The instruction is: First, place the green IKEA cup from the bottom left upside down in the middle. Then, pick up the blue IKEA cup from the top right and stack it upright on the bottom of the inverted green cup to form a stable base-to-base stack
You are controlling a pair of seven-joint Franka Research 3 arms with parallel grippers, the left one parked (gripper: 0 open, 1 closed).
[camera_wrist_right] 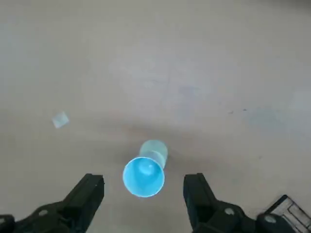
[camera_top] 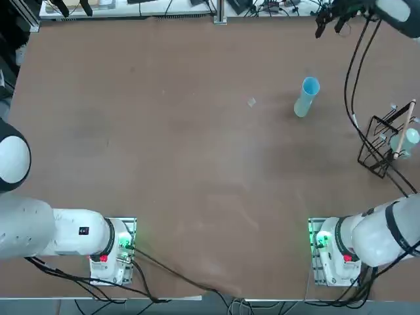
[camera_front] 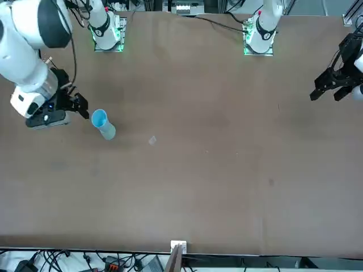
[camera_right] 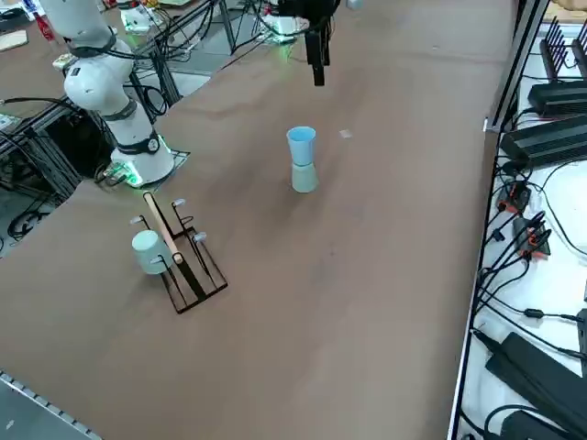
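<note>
The blue IKEA cup (camera_top: pixel 310 86) stands upright on the flat bottom of the inverted green IKEA cup (camera_top: pixel 301 109), right of the table's middle. The same stack shows in the front view, blue cup (camera_front: pixel 99 119) on green cup (camera_front: pixel 108 132), and in the right side view, blue cup (camera_right: pixel 301 145) on green cup (camera_right: pixel 304 178). My right gripper (camera_wrist_right: pixel 143 194) hangs open high above the stack, touching neither cup. The wrist view looks down into the blue cup (camera_wrist_right: pixel 143 176) between the spread fingers (camera_wrist_right: pixel 87 194). In the front view the gripper (camera_front: pixel 78 105) is beside the stack.
A black wire rack (camera_top: pixel 379 146) stands at the table's right edge, with a pale cup (camera_right: pixel 147 250) hung on one of its wire prongs. A small clear scrap (camera_top: pixel 251 102) lies left of the stack. Cables trail past the rack.
</note>
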